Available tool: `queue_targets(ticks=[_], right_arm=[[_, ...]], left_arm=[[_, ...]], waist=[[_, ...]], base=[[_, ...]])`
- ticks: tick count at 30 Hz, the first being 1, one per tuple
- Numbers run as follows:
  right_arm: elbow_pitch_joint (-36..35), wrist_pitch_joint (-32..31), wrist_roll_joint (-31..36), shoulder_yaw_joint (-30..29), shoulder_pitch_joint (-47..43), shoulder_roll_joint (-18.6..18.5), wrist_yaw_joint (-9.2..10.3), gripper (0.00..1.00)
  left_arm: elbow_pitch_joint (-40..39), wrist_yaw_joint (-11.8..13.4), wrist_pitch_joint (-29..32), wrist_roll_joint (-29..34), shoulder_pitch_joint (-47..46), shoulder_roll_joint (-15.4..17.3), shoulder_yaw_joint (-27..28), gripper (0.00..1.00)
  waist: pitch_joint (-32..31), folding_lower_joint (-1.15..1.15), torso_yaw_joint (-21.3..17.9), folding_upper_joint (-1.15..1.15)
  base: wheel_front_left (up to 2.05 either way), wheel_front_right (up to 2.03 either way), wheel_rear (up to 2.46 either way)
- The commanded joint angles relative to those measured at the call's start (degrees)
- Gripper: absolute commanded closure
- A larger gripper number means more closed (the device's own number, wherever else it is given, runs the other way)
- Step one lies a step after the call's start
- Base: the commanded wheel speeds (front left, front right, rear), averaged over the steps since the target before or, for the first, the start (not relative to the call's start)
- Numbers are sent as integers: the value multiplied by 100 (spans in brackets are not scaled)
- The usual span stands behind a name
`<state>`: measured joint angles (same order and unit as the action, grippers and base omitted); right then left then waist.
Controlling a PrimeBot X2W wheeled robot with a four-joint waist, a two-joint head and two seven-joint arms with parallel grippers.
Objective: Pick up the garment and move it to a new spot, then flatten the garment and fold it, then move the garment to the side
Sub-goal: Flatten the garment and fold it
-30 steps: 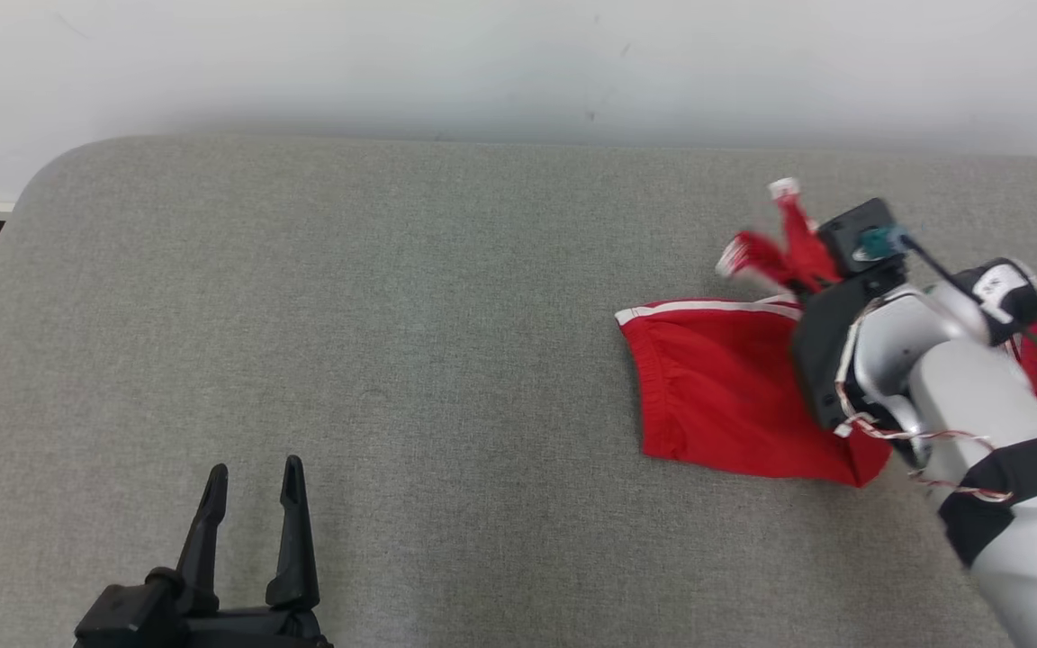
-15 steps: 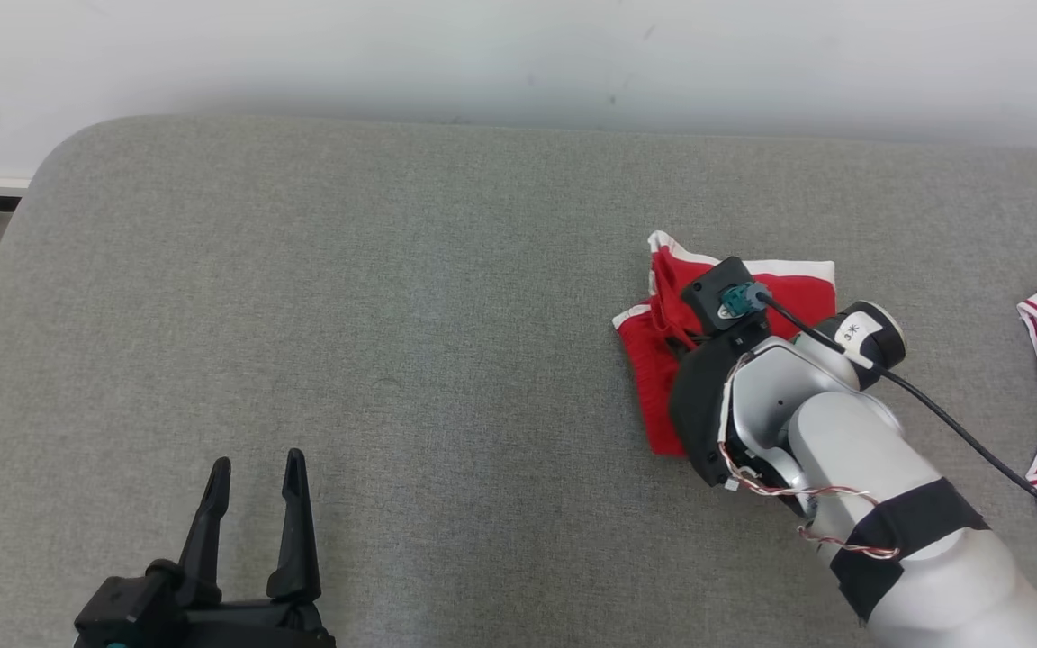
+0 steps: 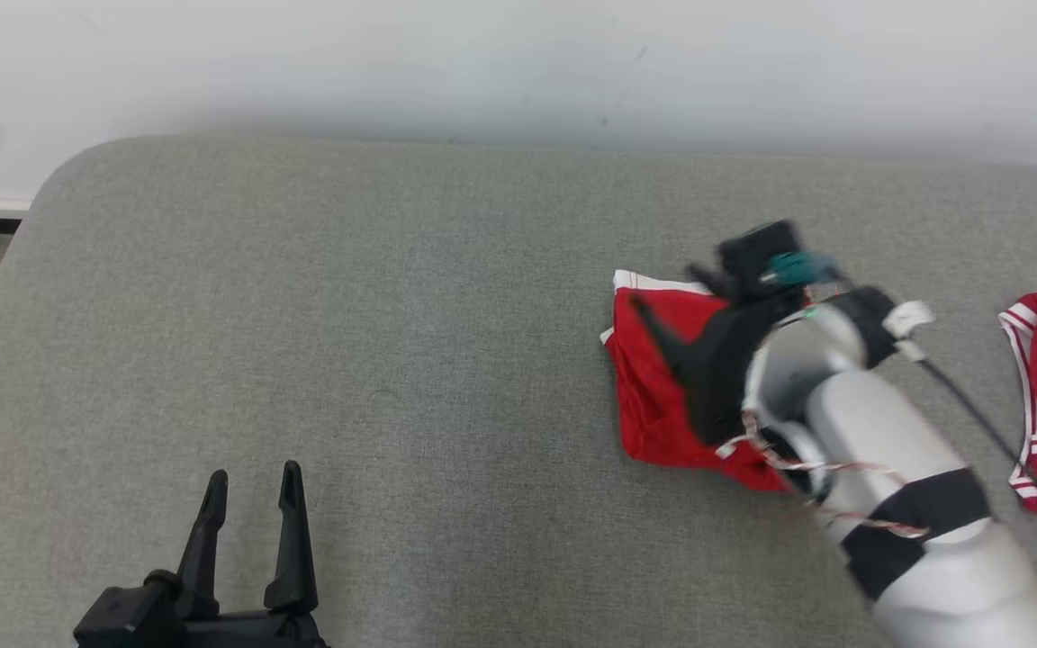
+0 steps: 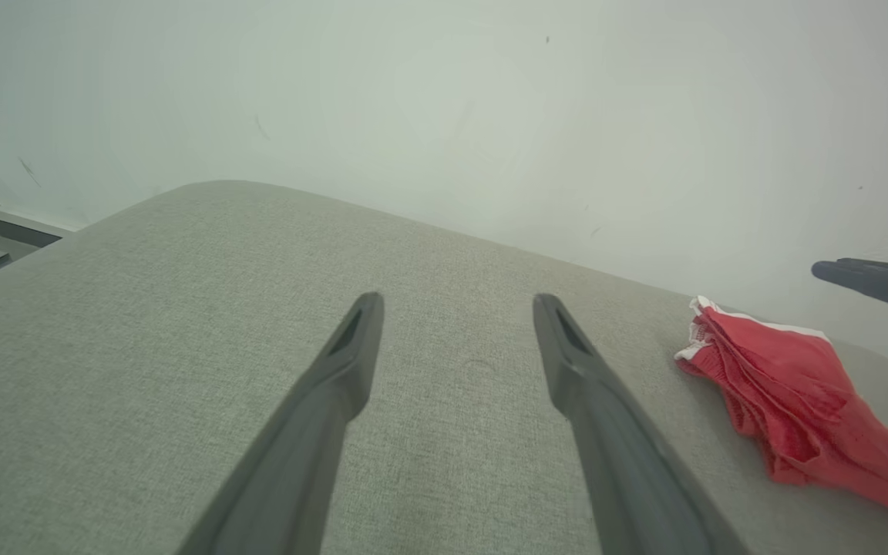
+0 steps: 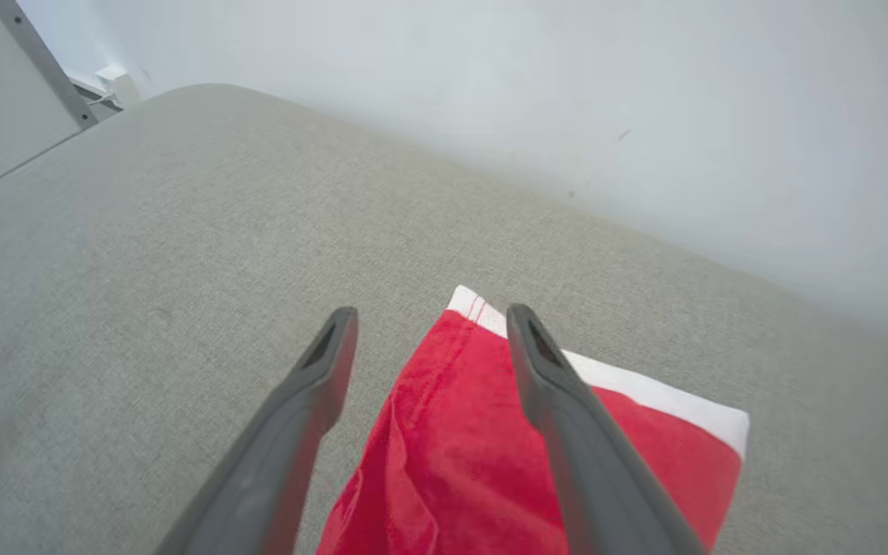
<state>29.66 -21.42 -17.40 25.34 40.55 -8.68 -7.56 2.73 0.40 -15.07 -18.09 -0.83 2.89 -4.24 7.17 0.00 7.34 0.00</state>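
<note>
the garment [image 3: 649,405] lay doubled over on the grey worktop [image 3: 347,315], right of centre. right jaws stood spread just above it, gripping nothing; left jaws spread too, well apart. light, limp cloth, probably quick to unfold: best pinched through all layers at the white-trimmed edge.

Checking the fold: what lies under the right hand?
The red garment on the grey cushion, with the open right hand above it. The forearm hides the garment's right edge in the head view.
</note>
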Motion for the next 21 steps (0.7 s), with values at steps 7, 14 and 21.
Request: queue_targets(ticks=[7,14,21], right_arm=[[294,512,594,-815,-495,-587,16,42],[573,1081,1032,-884,-1001,-264,16,100],[1073,1272,1180,-348,-1045,367,16,100]], left_arm=[[7,-15,-6,18,97,2,-41,0],[25,-61,-6,19,25,2,12,0],[56,-68,-6,23,-51,0,2,0]], waist=[[-112,0,-58,0],[-61,0,-77,0],[-52,0,-41,0]], base=[[0,0,0],[0,0,0],[0,0,0]])
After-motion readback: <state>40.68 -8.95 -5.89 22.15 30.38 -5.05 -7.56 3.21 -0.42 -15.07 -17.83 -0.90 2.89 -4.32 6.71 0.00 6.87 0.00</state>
